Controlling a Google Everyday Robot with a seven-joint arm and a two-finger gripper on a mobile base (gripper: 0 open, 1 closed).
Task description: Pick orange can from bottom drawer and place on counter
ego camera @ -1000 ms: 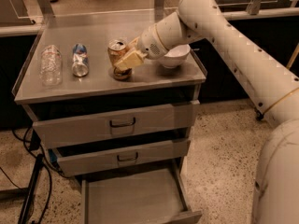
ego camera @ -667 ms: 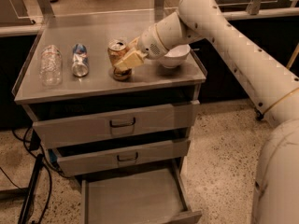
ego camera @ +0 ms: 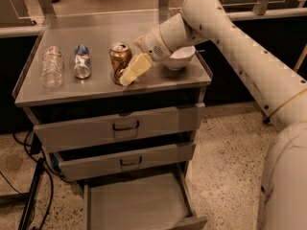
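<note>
The orange can (ego camera: 119, 60) stands upright on the counter (ego camera: 158, 83), near its middle. My gripper (ego camera: 129, 72) reaches in from the right and sits against the can's right front side, just above the counter top. The far side of the can is hidden from me. The bottom drawer (ego camera: 136, 205) is pulled open below, and its flat metal floor is bare.
A clear plastic bottle (ego camera: 52, 66) and a blue-and-silver can (ego camera: 82, 61) lie on the left of the counter. A white bowl (ego camera: 178, 57) sits behind my wrist at the right. The two upper drawers (ego camera: 125, 126) are shut. Cables hang at the cabinet's left.
</note>
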